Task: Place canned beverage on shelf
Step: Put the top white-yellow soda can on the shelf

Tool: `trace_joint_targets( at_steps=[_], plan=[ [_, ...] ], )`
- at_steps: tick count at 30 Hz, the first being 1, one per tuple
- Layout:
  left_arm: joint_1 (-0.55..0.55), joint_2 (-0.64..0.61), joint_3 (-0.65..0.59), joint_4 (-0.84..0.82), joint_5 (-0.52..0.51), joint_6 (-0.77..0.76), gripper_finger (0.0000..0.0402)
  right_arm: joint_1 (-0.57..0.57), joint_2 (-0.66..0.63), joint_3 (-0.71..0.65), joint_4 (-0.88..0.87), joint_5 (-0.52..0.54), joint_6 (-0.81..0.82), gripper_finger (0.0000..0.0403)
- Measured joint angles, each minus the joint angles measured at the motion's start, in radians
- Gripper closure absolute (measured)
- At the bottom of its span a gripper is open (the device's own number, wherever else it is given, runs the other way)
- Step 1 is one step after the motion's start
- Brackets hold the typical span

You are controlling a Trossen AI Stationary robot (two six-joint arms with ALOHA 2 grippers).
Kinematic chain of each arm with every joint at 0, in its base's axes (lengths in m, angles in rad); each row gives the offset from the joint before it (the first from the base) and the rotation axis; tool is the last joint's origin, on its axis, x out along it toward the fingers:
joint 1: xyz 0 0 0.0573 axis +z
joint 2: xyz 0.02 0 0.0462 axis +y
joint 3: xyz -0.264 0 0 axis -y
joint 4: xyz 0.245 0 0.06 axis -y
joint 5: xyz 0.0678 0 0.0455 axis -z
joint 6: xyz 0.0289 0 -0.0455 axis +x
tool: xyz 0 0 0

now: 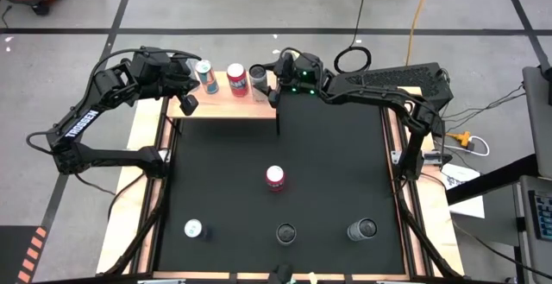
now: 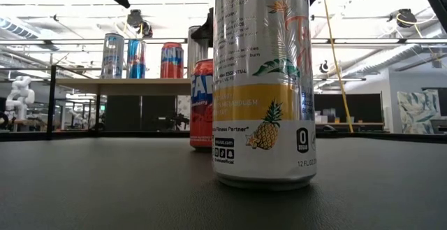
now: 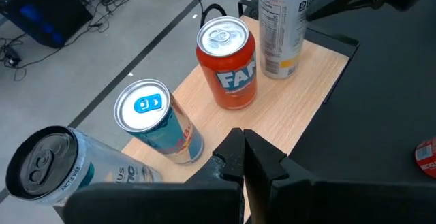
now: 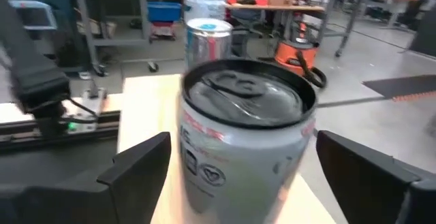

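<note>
Closest to the low camera stands a tall white can with a pineapple (image 2: 262,83) on the black mat (image 2: 105,181), upright and filling much of that view; from above it is one of three cans along the mat's near edge, alongside a pale-topped can (image 1: 193,229) and a dark-topped can (image 1: 363,229). Behind it, near the middle of the mat, a red can (image 1: 275,178) stands upright on its own, well apart from the others. Farther back, the shelf (image 1: 226,107) sits along the mat's far edge, a pale wood board on a thin black frame. On it stand four upright cans in a row: a silver can (image 3: 48,166), a blue-and-teal can (image 3: 155,125), an orange-red can (image 3: 228,64), and a grey-white can (image 4: 240,139) at the end of the row. The right gripper (image 4: 235,176) is at this last can, its two dark fingers spread wide with one on either side of the can and a clear gap between each finger and the can wall, so the can stands released on the board. The left gripper (image 3: 246,157) hovers above the shelf's front edge near the silver and teal cans, its fingers pressed together and holding nothing.
</note>
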Motion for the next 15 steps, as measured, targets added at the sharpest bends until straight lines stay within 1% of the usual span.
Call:
trace_joint_targets(
  at_steps=[2, 11, 15],
  plan=[
    [0.000, 0.000, 0.000, 0.000, 0.000, 0.000, 0.0401, 0.003, 0.000, 0.000, -0.006, 0.025, -0.001, 0.0075],
    [0.000, 0.000, 0.000, 0.000, 0.000, 0.000, 0.0401, 0.008, 0.000, 0.000, -0.022, 0.031, 0.045, 0.0173],
    [0.000, 0.000, 0.000, 0.000, 0.000, 0.000, 0.0401, 0.029, 0.000, 0.000, -0.022, 0.087, 0.051, 0.0191]
  ],
)
